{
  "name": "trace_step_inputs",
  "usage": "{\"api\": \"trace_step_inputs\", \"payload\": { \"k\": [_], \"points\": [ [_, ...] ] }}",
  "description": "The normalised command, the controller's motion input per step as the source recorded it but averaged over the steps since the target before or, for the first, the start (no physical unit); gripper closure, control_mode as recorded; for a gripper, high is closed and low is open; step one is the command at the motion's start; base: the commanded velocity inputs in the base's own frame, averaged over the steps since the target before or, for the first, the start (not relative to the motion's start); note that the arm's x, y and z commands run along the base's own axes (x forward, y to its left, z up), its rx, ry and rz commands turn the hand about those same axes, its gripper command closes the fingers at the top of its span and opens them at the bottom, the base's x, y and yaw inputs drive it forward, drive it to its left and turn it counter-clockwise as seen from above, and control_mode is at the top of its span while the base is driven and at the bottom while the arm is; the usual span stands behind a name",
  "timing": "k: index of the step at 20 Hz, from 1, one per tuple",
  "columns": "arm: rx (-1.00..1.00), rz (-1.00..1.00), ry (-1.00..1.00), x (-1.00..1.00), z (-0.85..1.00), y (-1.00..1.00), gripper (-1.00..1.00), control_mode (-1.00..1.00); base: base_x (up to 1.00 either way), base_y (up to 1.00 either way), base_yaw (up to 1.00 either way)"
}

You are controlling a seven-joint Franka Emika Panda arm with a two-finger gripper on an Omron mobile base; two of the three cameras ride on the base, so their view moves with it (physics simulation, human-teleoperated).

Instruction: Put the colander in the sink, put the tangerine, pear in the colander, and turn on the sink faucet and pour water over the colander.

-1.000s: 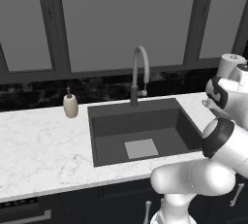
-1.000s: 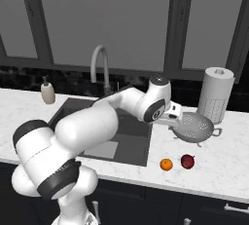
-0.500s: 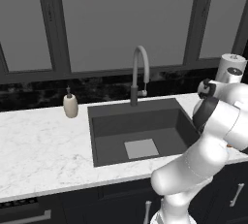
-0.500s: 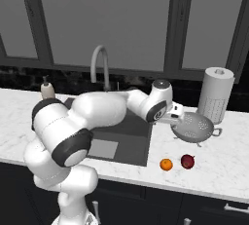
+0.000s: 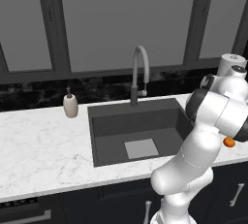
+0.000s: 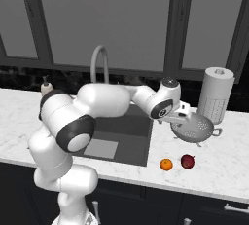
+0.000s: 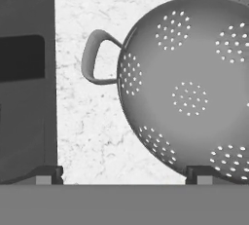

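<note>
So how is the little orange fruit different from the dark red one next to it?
The tangerine is bright orange, while the pear is dark red, almost maroon. The tangerine looks a bit smaller than the pear. The tangerine lies nearer the sink, and the pear lies on its far side, below the colander. Both are small, roundish and lie side by side on the white counter, not in the colander yet.
</note>
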Motion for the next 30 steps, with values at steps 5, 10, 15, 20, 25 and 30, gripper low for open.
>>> {"api": "trace_step_inputs", "payload": {
  "k": [5, 10, 15, 20, 25, 30],
  "points": [
    [0.0, 0.0, 0.0, 0.0, -0.18, 0.0, -1.0, -1.0, 0.0, 0.0, 0.0],
    [0.0, 0.0, 0.0, 0.0, -0.21, 0.0, -1.0, -1.0, 0.0, 0.0, 0.0],
    [0.0, 0.02, 0.0, 0.03, -0.18, -0.16, -1.0, -1.0, 0.0, 0.0, 0.0],
    [0.0, 0.0, 0.0, 0.09, -0.14, -0.02, -1.0, -1.0, 0.0, 0.0, 0.0],
    [0.0, 0.0, 0.0, 0.24, -0.1, 0.0, -1.0, -1.0, 0.0, 0.0, 0.0],
    [0.0, 0.0, 0.0, 0.31, -0.06, 0.0, -1.0, -1.0, 0.0, 0.0, 0.0]
  ]
}}
